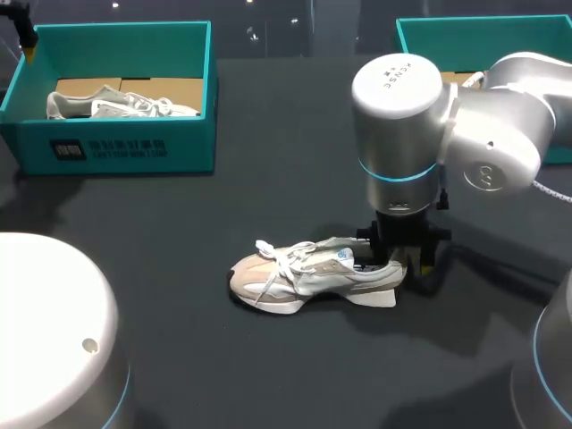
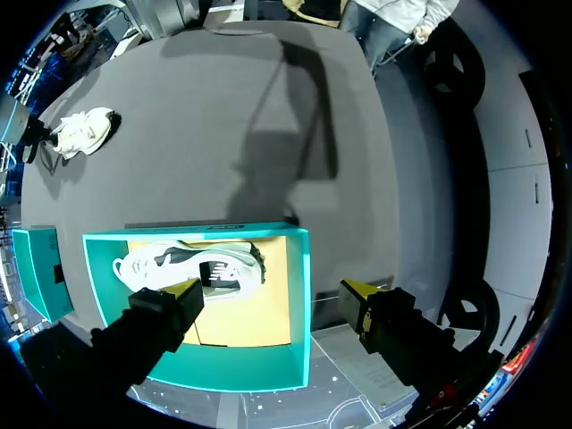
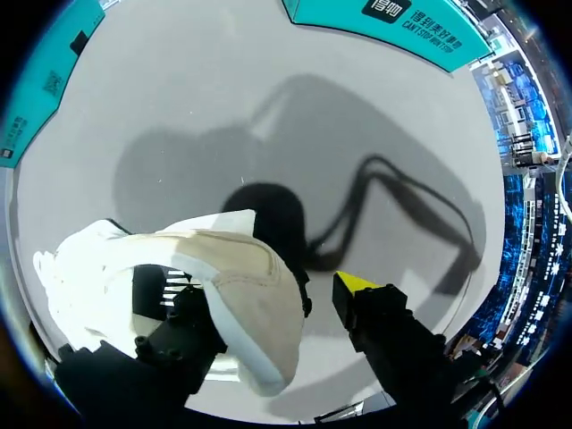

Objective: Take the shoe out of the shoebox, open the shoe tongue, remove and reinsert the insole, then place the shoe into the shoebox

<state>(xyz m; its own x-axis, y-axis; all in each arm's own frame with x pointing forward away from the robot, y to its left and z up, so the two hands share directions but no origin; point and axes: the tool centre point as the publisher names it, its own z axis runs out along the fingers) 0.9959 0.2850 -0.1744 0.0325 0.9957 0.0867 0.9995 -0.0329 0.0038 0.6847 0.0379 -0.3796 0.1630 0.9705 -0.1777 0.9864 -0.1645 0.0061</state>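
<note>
Currently the shoe [image 1: 308, 277] lies on its sole mid-table, outside the shoebox [image 1: 188, 152]. The right gripper [image 1: 400, 257] straddles the heel, one finger inside and the outer tip just clear, not gripping. The left gripper [image 2: 277, 299] hangs spread above the shoebox, which holds a second shoe [image 2: 192, 268].

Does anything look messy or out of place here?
Only the shoe: it stands on the table rather than in a box, its laces loose and splayed, with the right gripper at its heel. A second shoe lies in the left box. Nothing looks spilled or damaged.
</note>
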